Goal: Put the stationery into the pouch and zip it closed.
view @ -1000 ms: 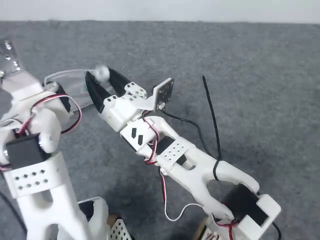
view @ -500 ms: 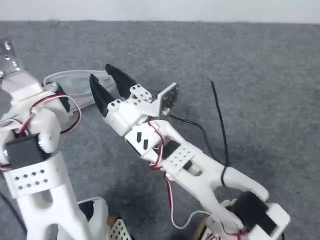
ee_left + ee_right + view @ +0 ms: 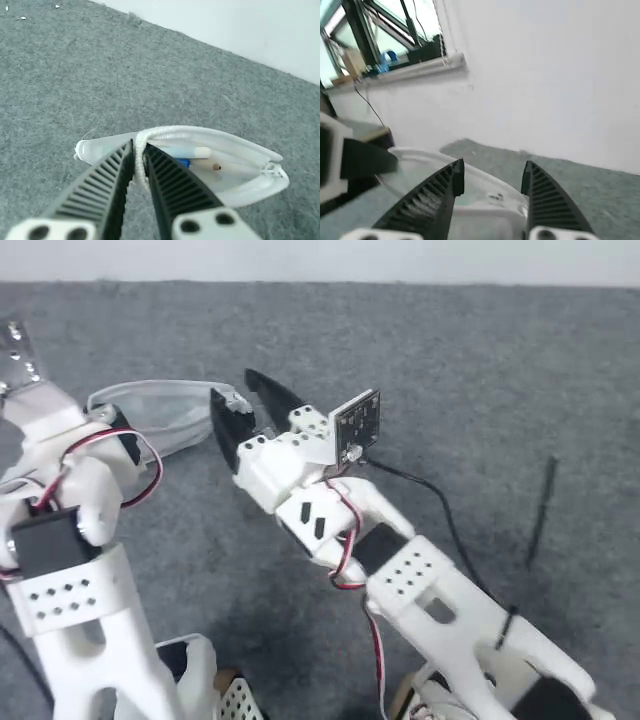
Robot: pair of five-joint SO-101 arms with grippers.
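Observation:
A translucent pouch (image 3: 160, 412) hangs open above the grey carpet at the left. In the left wrist view my left gripper (image 3: 139, 146) is shut on the pouch's (image 3: 235, 187) white zip rim. Inside lie a white pen-like piece (image 3: 197, 151), a blue piece (image 3: 183, 163) and a wooden tip (image 3: 216, 166). The zip pull (image 3: 272, 171) sits at the far end. My right gripper (image 3: 232, 385) hangs open with nothing in it, just beside and above the pouch's right end. From its own wrist it (image 3: 494, 164) frames the pouch (image 3: 470, 192) between its fingers.
A black cable (image 3: 440, 510) trails from the right arm across the carpet, with a thin black strand (image 3: 540, 508) farther right. A white wall (image 3: 320, 260) borders the far edge. The left arm's body (image 3: 70, 540) stands at the near left.
A second ago the right gripper held a small white piece over the pouch; that piece is gone from its fingers. The right arm has since drawn back to the right.

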